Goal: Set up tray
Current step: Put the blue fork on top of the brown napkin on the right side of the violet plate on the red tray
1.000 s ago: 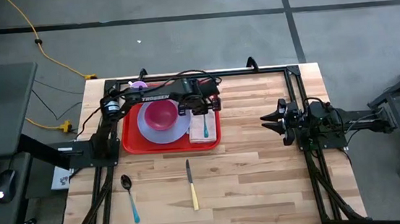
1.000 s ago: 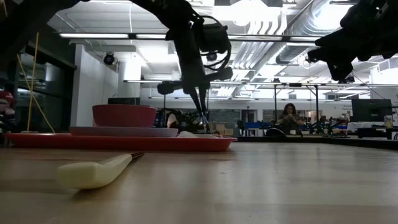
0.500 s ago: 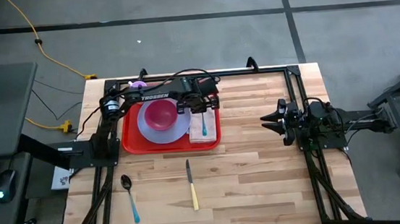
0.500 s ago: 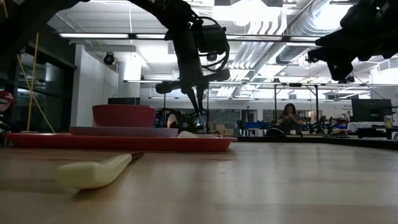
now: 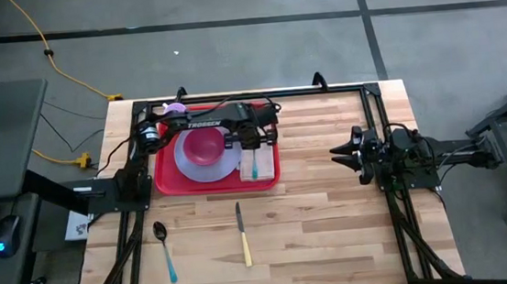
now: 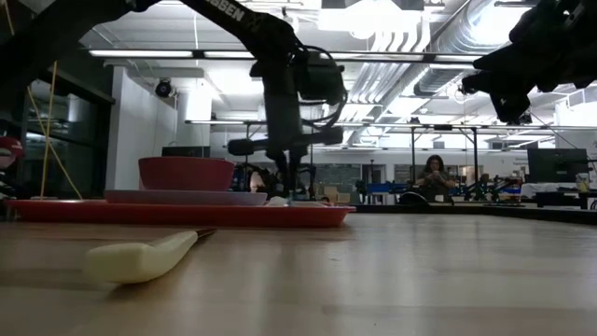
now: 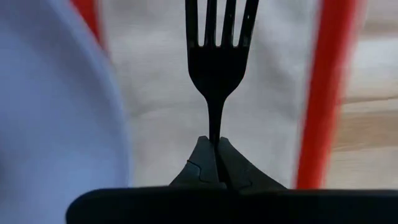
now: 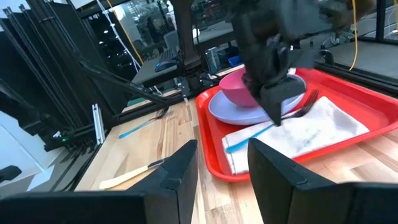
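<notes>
— Now, where's the tray (image 5: pixel 167 182)?

— On the far left part of the table (image 5: pixel 334 218), red, lying flat. A lavender plate (image 5: pixel 191 166) sits on it with a pink bowl (image 5: pixel 203 144) on top, and a pale napkin (image 5: pixel 260 164) lies on the tray just beside the plate, on the side nearer the right arm.

— And the left gripper (image 5: pixel 250 145)?

— Right over that napkin, low down. In its wrist view the fingers (image 7: pixel 202 163) are pinched tight on the neck of a fork (image 7: pixel 216 59), tines pointing out over the cloth. The right wrist view shows the fork's blue handle (image 8: pixel 249 138) resting across the napkin.

— The right gripper (image 5: pixel 339 154)?

— Parked at the table's right side, well apart from the tray, fingers spread with nothing between them.

— Anything else on the wood?

— A spoon (image 5: pixel 163 248) with a blue handle and a knife (image 5: pixel 242 235) with a pale yellow handle, both nearer the front edge, off the tray. A person (image 6: pixel 434 176) is far back in the room.
</notes>
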Tool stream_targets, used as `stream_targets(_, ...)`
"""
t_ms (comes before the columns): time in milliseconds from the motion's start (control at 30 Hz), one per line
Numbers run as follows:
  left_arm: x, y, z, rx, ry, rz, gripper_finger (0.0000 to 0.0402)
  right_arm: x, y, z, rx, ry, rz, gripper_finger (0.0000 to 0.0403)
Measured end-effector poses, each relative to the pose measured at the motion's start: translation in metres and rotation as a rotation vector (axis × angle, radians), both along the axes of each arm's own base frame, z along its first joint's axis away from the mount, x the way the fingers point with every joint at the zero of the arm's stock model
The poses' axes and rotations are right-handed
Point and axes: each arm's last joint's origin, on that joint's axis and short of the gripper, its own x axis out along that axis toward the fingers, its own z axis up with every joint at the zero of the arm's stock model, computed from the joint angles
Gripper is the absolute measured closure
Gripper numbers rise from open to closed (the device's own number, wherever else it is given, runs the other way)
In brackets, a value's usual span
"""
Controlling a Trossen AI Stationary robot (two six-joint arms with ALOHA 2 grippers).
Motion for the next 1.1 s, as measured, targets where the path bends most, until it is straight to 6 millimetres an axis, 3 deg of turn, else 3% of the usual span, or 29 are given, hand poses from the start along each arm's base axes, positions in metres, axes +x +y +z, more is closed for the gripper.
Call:
stream_targets(467, 0.004, 0.002, -0.003, 0.013, -0.019, -0.001, 0.0391, 0.000, 0.000, 0.000, 0.000, 0.005, 0.007, 0.0284)
stream_targets(700, 0.008, 0.003, -0.012, -0.001, -0.033, -0.008, 0.0364, 0.000, 0.000, 0.000, 0.003, 0.002, 0.015, 0.0285)
stream_targets(1100, 0.009, 0.005, -0.014, -0.023, -0.045, -0.010, 0.0359, 0.000, 0.001, 0.000, 0.005, 0.002, 0.019, 0.0284)
